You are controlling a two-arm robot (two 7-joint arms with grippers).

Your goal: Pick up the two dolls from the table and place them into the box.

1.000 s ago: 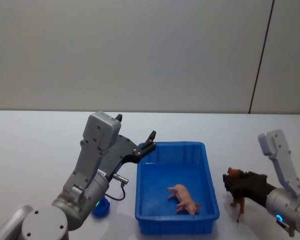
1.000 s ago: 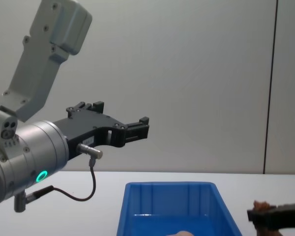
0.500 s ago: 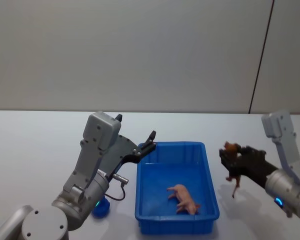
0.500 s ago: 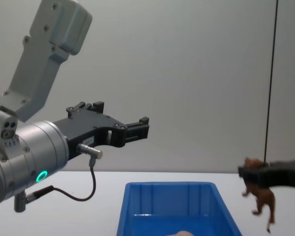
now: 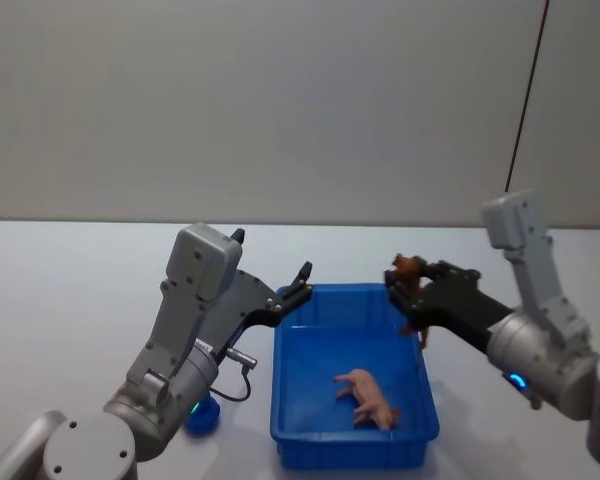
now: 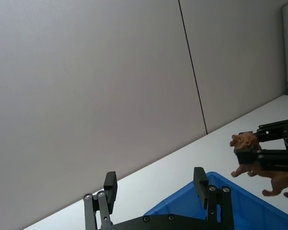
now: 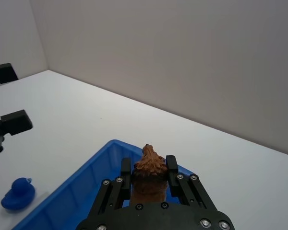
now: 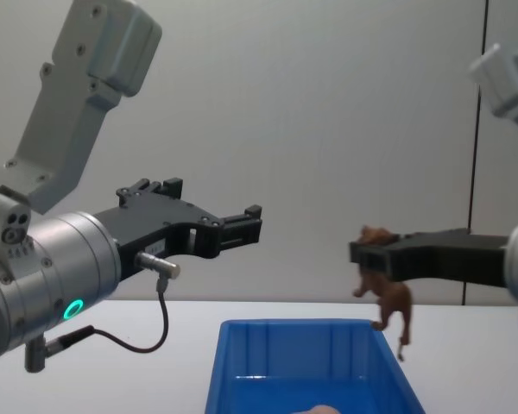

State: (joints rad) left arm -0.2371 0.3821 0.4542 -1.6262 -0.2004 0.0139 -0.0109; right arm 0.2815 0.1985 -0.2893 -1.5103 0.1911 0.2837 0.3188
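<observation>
Head view puts the right end effector (image 5: 412, 288) over the far right part of the box (image 5: 352, 437). Its fingers are clamped on the brown doll (image 5: 409, 267) just behind the head, so the head sticks up above the fingers and the legs dangle below them, over the inside of the box near its right wall. Chest view shows the same doll hanging in the air from the fingertips, body drooping, touching nothing but the end effector.

Below that end effector and toward the robot, the pale pink doll (image 5: 368, 395) lies on its side on the box floor, nearer the middle than the near right corner.

Across the box, the left end effector (image 5: 270, 254) hovers off the far left corner, above the worktop (image 5: 70, 290) — fingers spread apart and empty, pointing toward the back wall and somewhat right. A small blue duck (image 5: 202, 416) sits on the worktop under the left arm, just outside the box's left wall.
</observation>
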